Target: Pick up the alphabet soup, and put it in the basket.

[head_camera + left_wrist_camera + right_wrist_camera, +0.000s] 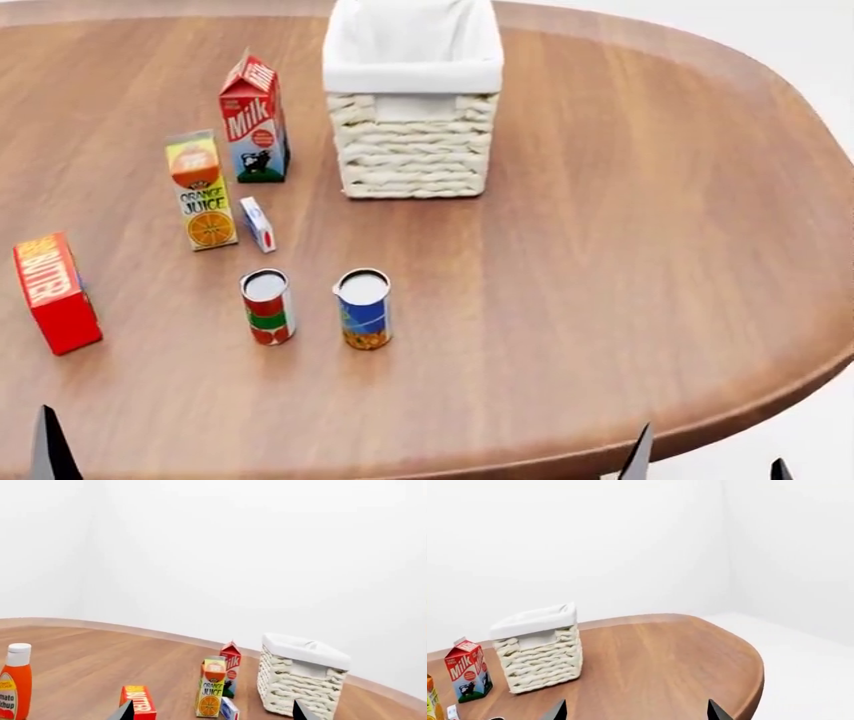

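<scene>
The alphabet soup [363,308], a small can with a blue label and pale top, stands upright on the table in the head view, in front of the basket [411,150]. The cream wicker basket also shows in the left wrist view [293,687] and the right wrist view [544,662]. My left gripper [213,712] is open and empty, low at the near left edge. My right gripper [709,465] is open and empty at the near right edge, its tips also in the right wrist view [636,712]. Both are well short of the can.
A red-and-green can [267,306] stands just left of the soup. An orange juice carton [200,190], a milk carton [252,118], a small white box [258,224] and a red butter box [54,293] stand at the left. A ketchup bottle [15,685] shows in the left wrist view.
</scene>
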### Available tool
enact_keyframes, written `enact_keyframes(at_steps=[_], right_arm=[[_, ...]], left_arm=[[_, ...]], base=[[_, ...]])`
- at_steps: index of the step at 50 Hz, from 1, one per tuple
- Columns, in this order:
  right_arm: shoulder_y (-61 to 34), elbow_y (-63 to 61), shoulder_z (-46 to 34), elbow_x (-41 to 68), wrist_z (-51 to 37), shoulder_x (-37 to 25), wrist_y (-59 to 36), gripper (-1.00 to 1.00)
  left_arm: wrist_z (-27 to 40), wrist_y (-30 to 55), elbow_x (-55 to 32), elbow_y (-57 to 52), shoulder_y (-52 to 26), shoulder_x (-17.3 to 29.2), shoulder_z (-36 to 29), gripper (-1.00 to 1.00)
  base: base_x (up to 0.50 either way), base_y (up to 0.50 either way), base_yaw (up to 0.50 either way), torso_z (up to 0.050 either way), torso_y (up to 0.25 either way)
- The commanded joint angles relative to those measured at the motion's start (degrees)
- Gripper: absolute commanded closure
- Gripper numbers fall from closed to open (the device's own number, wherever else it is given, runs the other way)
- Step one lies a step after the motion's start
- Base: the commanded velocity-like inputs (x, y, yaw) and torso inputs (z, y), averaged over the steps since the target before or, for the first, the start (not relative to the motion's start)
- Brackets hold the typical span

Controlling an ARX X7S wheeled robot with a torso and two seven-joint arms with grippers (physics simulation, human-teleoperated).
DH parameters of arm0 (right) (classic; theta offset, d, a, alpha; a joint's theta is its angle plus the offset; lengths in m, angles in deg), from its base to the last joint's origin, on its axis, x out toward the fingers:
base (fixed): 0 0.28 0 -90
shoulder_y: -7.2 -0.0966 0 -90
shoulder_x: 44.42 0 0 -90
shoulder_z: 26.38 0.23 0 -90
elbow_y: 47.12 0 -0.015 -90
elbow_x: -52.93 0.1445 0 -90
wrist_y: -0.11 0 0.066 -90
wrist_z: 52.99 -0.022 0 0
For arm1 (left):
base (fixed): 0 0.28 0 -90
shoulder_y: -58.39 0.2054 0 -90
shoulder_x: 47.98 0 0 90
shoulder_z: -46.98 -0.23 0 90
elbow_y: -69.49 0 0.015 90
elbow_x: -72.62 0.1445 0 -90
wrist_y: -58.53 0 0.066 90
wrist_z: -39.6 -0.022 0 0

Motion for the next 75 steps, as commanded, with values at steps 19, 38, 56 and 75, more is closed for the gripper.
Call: enact_keyframes(at_steps=[19,38,56,75], right_arm=[[0.7,0.0,-2.3,0.0,1.2,-1.0,1.8,-1.00],[0.7,0.1,-2.8,0.7,1.0,-1.4,2.0,-1.00],[0.6,0.2,-3.2,0.7,0.6,-1.8,2.3,-1.00],[1.0,-0.2,-3.7,0.7,0.0,-2.2,2.7,-1.00]], left_arm=[[0.6,-0.7,-0.8,0.1,0.1,0.8,-0.8,-1.00],[1.1,-1.0,-0.6,-0.2,0.3,1.2,-1.6,-1.00],[1.5,-1.5,-0.8,0.2,0.1,1.6,-1.9,-1.00],[2.0,-1.7,-0.8,-0.3,0.5,2.1,-2.5,-1.00]], base=[[0.36,-0.04,0.00,0.000,0.000],[0.41,-0.03,0.00,0.000,0.000],[0.35,-0.03,0.00,0.000,0.000],[0.28,-0.01,0.00,0.000,0.000]])
